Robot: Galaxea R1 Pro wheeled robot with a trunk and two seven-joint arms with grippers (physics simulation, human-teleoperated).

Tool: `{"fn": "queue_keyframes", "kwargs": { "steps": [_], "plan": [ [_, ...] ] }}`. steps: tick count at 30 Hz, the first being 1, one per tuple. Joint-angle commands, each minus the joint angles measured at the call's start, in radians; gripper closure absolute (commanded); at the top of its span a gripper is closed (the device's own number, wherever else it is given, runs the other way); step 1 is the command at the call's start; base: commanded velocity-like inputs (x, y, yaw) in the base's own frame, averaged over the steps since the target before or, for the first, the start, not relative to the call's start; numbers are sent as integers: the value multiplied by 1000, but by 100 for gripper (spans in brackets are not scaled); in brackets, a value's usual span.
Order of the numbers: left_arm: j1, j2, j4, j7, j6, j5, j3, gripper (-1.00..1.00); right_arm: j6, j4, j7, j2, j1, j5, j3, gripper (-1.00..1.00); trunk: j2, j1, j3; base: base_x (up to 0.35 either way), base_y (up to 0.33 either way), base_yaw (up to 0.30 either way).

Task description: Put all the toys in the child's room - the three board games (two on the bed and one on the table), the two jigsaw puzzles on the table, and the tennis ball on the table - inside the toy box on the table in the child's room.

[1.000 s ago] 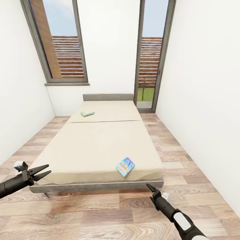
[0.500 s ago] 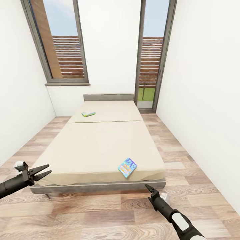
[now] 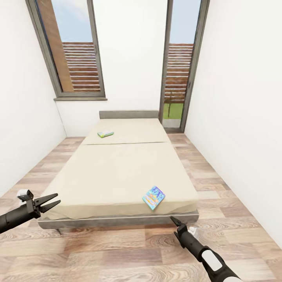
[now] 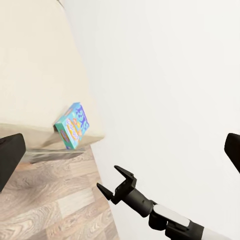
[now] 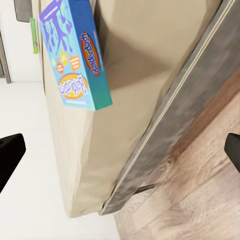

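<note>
Meanwhile the whole head view has slid a little since a second ago: the bed (image 3: 117,172) and its near board game (image 3: 153,197) now sit slightly further toward 3 o'clock, which reads as the robot's base or head shifting, not the things themselves. I judge the robot is squaring up at the foot of the bed before reaching for that box. The near board game lies flat by the bed's near corner at about 5 o'clock; the far board game (image 3: 105,134) lies near the headboard at 9 o'clock, well apart. The right hand (image 3: 176,223) hangs low over the floor just below the bed frame, pointing up toward the near box, fingers parted and holding nothing. The left hand (image 3: 50,200) is held out at 8 o'clock beside the bed's other near corner, likewise spread open and empty.
</note>
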Motion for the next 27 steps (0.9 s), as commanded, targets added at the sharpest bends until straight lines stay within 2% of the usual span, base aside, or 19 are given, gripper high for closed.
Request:
{"fn": "queue_keyframes", "kwargs": {
  "steps": [1,18,27],
  "plan": [
    [-1,0,0,-5,11,-2,0,-100,9,0,1,1,-1,-8,-3,-100,0,0,-1,158,137,0],
    [-1,0,0,-5,9,-3,-1,-100,9,-1,0,2,-1,-8,-3,-100,0,0,-1,110,65,0],
    [-1,0,0,-5,9,-2,-1,-100,9,-1,0,4,-1,-8,-3,-100,0,0,-1,45,20,0]
  ]
}}
